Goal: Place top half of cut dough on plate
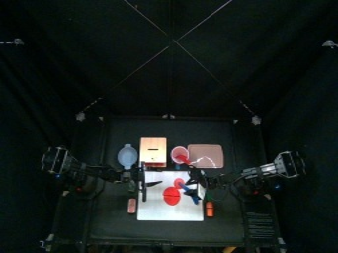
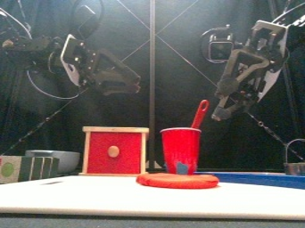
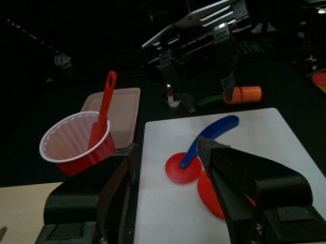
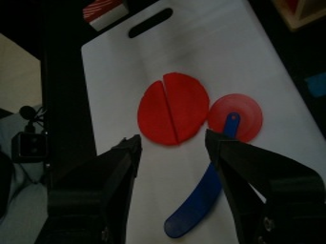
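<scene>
The cut red dough disc (image 4: 173,110) is seen lying flat on the white cutting board (image 4: 114,67), with a slit across it. It lies just past the right gripper (image 4: 174,157), between the lines of the two jaws, which are spread wide and hold nothing. A blue-handled cutter (image 4: 227,143) is seen beside it. The pink plate (image 1: 208,155) is well apart. The left gripper (image 3: 173,186) is spread open too.

I see bright red dough (image 4: 173,109) cut in two on a white cutting board (image 4: 128,67). Red small disc (image 4: 234,117) beside it, with a blue handled tool (image 4: 204,202). Red cup (image 2: 181,150), white inside, red utensil (image 2: 201,113) in it. Pale pink plate (image 1: 208,155). Tan block with red face (image 2: 114,150). My black pincers (image 4: 173,157), black curtains (image 1: 169,59).
</scene>
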Tool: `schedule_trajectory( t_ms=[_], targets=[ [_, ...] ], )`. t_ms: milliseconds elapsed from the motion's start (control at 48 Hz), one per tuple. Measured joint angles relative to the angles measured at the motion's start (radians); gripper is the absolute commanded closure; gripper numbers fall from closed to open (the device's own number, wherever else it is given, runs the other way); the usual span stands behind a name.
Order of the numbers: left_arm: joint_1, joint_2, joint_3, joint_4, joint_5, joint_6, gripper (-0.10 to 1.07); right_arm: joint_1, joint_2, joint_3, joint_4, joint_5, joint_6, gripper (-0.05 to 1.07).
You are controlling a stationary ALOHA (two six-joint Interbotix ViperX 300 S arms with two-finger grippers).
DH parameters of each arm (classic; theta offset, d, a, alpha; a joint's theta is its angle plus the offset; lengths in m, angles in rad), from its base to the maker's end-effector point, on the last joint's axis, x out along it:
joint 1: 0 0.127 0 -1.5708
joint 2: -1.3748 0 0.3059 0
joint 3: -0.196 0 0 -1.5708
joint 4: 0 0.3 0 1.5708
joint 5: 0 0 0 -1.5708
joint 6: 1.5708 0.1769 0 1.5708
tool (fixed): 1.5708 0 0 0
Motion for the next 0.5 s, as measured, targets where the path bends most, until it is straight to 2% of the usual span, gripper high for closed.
schedule_trajectory(
  t_ms=[208,354,500],
  targets=[
    [0.04,-0.002,0.023,0.002,-0.018,0.0,0.1,-0.038,0.049,0.018,-0.074,-0.11,0.0,0.28],
    [0.049,-0.003,0.037,0.005,-0.043,0.0,0.1,-0.069,0.066,0.046,-0.1,-0.186,-0.002,0.29],
    [0.048,-0.003,0.037,0.005,-0.049,0.0,0.1,-0.086,0.055,0.052,-0.118,-0.206,-0.006,0.29]
  ],
)
